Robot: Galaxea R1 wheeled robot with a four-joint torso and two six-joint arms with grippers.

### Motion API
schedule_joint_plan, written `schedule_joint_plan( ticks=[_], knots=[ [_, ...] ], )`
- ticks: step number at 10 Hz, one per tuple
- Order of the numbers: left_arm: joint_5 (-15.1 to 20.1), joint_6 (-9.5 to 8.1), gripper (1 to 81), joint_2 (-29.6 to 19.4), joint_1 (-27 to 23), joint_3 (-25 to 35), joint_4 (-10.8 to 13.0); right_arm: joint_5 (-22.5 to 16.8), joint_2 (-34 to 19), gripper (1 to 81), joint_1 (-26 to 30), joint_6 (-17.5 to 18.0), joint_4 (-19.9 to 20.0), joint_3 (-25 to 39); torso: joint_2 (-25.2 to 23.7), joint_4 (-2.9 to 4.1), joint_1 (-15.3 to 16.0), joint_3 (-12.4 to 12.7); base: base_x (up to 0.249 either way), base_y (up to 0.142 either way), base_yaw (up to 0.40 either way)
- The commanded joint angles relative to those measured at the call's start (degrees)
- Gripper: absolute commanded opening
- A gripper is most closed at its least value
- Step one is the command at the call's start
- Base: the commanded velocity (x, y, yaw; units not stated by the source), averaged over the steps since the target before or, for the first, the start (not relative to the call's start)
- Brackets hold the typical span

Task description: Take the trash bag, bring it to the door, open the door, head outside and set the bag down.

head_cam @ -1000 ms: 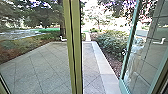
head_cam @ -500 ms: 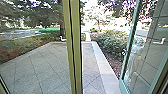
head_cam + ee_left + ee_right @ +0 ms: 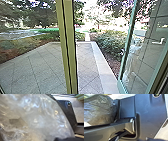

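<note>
The open door leaf [image 3: 127, 41], teal-framed with glass, stands at the right of the head view, its pale handle [image 3: 158, 41] at mid-height. Beyond the doorway lies paved ground outside. Crumpled see-through plastic of the trash bag [image 3: 41, 117] spreads large and close in the left wrist view, over part of the robot's dark plate. In the right wrist view the trash bag [image 3: 100, 110] looks greyish and full, beside the robot's plate and jointed bar. How either gripper stands cannot be made out.
A yellow-green post [image 3: 67, 47] rises left of the doorway, with glass to its left. A pale stone kerb [image 3: 103, 65] edges the paving [image 3: 86, 60] on the right, beside bushes [image 3: 110, 41]. A whitish shape shows in the door glass.
The head camera has moved slightly: the post now appears further left and more paving shows through the doorway. The door leaf still stands open.
</note>
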Motion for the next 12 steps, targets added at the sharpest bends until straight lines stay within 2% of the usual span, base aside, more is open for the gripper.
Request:
schedule_joint_plan(
  ticks=[1,12],
  knots=[
    [3.43,0.33,1.0,-0.26,-2.81,0.24,0.54,-3.45,0.93,81.1,2.79,-0.74,-0.64,0.91,0.00,0.00,0.00,0.00,0.000,-0.082,0.000],
    [3.34,0.33,1.0,-0.17,-2.81,0.24,0.54,-3.10,1.37,81.1,2.52,-0.74,-0.64,-0.14,0.00,0.00,0.00,0.00,0.000,-0.103,0.000]
  ],
)
